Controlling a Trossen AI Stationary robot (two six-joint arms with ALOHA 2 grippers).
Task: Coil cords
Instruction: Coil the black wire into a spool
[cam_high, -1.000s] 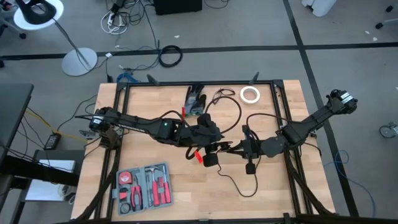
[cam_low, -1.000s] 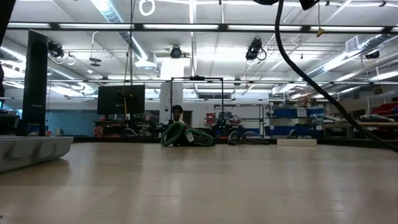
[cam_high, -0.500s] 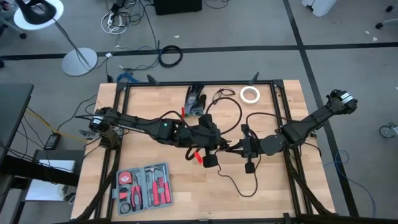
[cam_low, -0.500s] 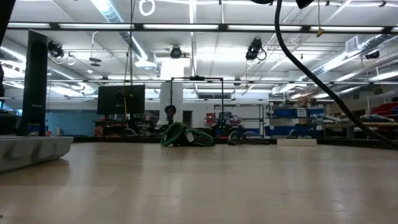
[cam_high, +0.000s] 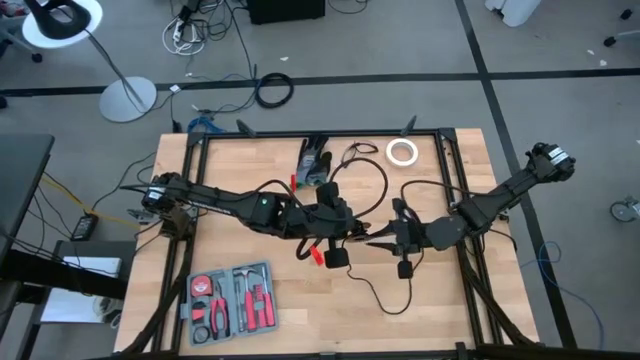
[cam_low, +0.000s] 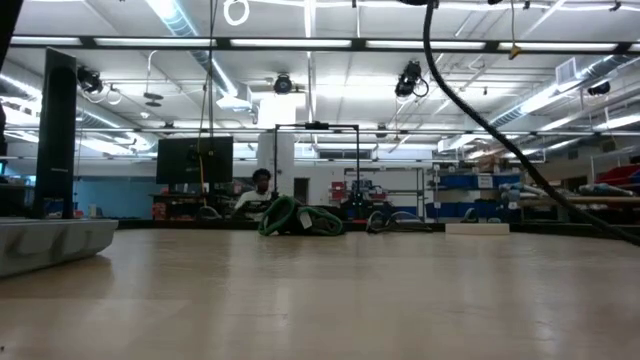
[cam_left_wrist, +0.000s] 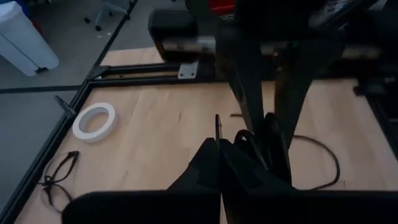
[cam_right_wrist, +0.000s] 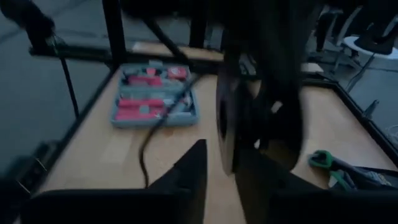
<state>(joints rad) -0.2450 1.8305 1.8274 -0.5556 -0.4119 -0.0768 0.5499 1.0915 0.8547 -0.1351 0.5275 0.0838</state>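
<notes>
Meeting at the table's (cam_high: 250, 160) middle, the left gripper (cam_high: 352, 238) is pinched shut on the cord (cam_high: 385, 292) and the right gripper (cam_high: 378, 241) faces it; its fingers cannot be told. Cord trails from them toward the near edge, looping across bare wood. Near-left, an open tool case (cam_high: 232, 302) holds red-handled tools. Tape roll (cam_high: 402, 151) lies by the far edge

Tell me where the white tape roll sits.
In the high view, the white tape roll lies near the table's far edge, right of centre, beside a small loose cord loop.
</notes>
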